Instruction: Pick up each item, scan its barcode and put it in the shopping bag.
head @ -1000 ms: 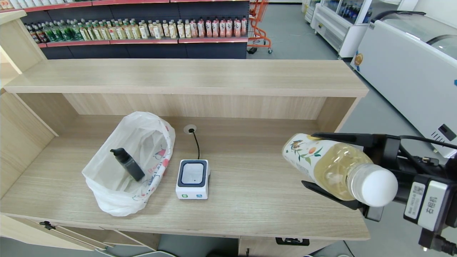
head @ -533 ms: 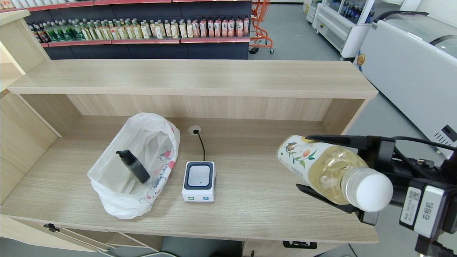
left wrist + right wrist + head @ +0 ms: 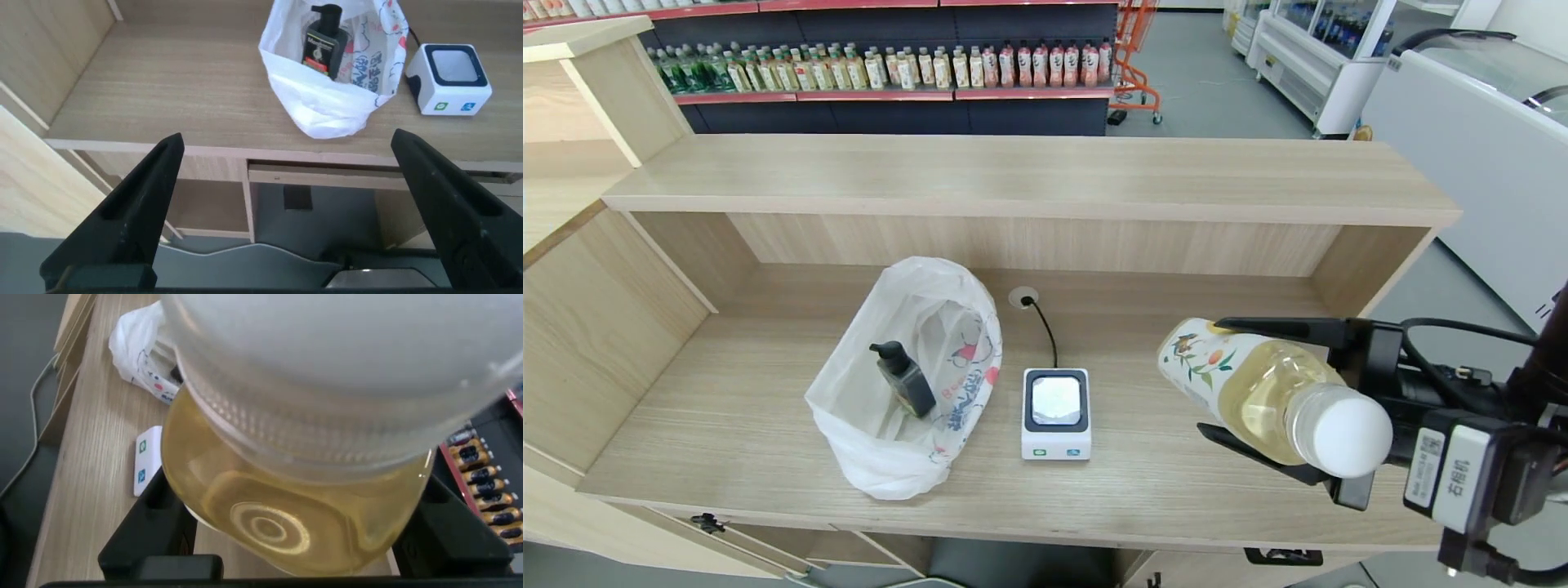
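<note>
Supermarket checkout, with drinks shelves (image 3: 890, 69) along the far wall and a pale wooden desk (image 3: 1160, 482) in front of them.

The drink bottle (image 3: 1258, 392) hangs above the right end of the desk, well clear of its top. It is clear plastic with pale yellow liquid, a white cap and a printed fruit label. It lies on its side, cap towards the near right and base towards the far left. The right hand (image 3: 1227, 378) is clamped on it, one finger along the top and one along the underside. Held level like this, the label band can probably be rolled to face downward. No barcode can be made out on the side that shows.

The barcode scanner (image 3: 1055, 412) sits left of the bottle at mid-desk. Its window faces up, and its cable (image 3: 1042, 327) runs to a hole further back. An upward window suggests the bottle must pass over it, label down.

Just left of the scanner stands the white shopping bag (image 3: 882, 457) with its mouth spread open. A dark pump bottle (image 3: 904, 381) already leans inside. Its place beside the scanner makes for a short carry after the scan.

The left hand (image 3: 286, 143) hangs above and out past the near edge of the desk. Its fingers are wide apart with nothing between them, leaving the path clear.
</note>
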Controlling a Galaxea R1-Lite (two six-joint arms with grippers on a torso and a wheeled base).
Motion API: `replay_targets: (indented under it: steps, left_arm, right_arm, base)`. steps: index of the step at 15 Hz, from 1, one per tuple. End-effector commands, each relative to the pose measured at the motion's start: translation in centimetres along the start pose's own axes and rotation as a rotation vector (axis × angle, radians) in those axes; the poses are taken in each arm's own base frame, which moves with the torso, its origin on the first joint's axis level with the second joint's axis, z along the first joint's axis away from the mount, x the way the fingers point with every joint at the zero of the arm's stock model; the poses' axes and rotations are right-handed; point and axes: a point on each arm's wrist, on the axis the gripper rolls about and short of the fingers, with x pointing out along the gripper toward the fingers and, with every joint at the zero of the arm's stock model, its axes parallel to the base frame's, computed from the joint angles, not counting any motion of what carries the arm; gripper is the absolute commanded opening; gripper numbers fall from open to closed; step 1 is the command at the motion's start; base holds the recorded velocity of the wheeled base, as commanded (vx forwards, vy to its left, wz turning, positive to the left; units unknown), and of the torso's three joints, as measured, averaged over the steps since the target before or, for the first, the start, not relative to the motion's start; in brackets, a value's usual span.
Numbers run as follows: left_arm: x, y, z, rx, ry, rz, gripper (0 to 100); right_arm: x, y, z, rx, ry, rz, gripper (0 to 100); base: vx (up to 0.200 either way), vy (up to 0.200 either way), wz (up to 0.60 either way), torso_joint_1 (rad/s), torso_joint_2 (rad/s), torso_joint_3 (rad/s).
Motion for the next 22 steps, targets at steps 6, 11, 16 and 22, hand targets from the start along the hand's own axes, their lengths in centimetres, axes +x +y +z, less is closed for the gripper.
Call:
replay_targets:
  steps: [6,11,16,22]
  left_arm:
    - [0.0,0.0,0.0,0.002,0.0,0.0,100]
    - [0.0,0.0,0.0,0.002,0.0,0.0,100]
    - [0.0,0.0,0.0,0.002,0.0,0.0,100]
    - [0.0,0.0,0.0,0.002,0.0,0.0,100]
  right_arm:
    - [1.6,1.2,-5.9,0.038,0.033,0.036,0]
    - [-0.2,1.8,-9.5,0.075,0.164,0.034,0]
    - [0.7,2.2,-11.7,0.104,0.179,0.053,0]
    - [1.7,2.7,-13.2,0.125,0.18,0.072,0]
  base:
    - [0.0,0.2,0.0,0.002,0.0,0.002]
    - [0.0,0.04,0.0,0.0,0.0,0.0]
    - [0.0,0.0,0.0,0.0,0.0,0.0]
    - [0.0,0.0,0.0,0.0,0.0,0.0]
